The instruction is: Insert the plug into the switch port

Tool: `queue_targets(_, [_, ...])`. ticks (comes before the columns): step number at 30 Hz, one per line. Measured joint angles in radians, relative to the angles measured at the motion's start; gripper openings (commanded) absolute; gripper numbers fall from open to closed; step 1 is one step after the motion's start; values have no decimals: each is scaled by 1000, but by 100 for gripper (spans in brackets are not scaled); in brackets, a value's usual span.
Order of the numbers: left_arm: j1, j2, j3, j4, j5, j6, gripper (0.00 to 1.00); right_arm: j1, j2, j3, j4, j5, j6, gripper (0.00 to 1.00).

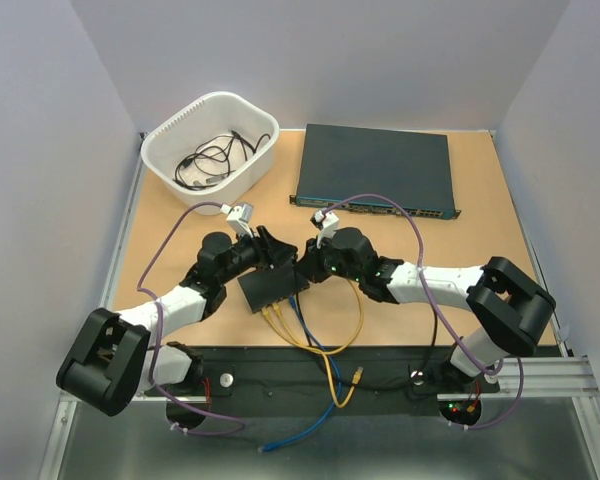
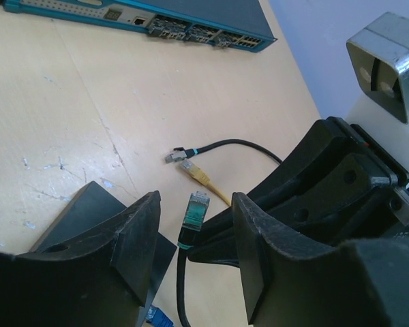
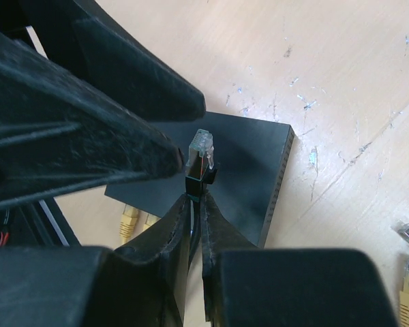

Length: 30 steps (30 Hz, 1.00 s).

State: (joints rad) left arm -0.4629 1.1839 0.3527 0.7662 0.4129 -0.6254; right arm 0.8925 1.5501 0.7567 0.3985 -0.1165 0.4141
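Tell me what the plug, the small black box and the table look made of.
Plug: clear, glossy plastic tip, see-through with light glinting, on a black matte boot, probably rubbery. Box: black, matte; a row of vent slots along its edge suggests sheet metal or hard plastic, cannot tell which. Table: pale wood-look board, smooth, with scuffs and white flecks.

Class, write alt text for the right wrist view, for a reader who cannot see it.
The right arm's fingers pinch the plug by its black boot, clear tip pointing up in front of the small flat black box on the table. The left arm's dark fingers fill the upper left; yellow plugs sit at the box's lower-left edge.
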Motion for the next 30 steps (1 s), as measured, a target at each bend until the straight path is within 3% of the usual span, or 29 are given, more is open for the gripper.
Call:
queue_targets(11, [-52, 19, 0, 0, -47, 4, 46, 7, 0, 2, 3, 0, 0, 0])
queue_targets(15, [-53, 24, 0, 1, -63, 8, 35, 13, 0, 2, 8, 0, 0, 0])
queue_targets(18, [-56, 33, 0, 0, -71, 10, 15, 19, 0, 2, 9, 1, 0, 0])
queue_targets(22, [-59, 40, 0, 0, -85, 18, 0, 20, 0, 2, 9, 1, 0, 2])
queue_targets(26, [-59, 43, 0, 1, -87, 20, 0, 20, -5, 0, 7, 4, 5, 47])
queue_targets(30, [-59, 43, 0, 6, -77, 19, 0, 29, -78, -18, 14, 18, 13, 53])
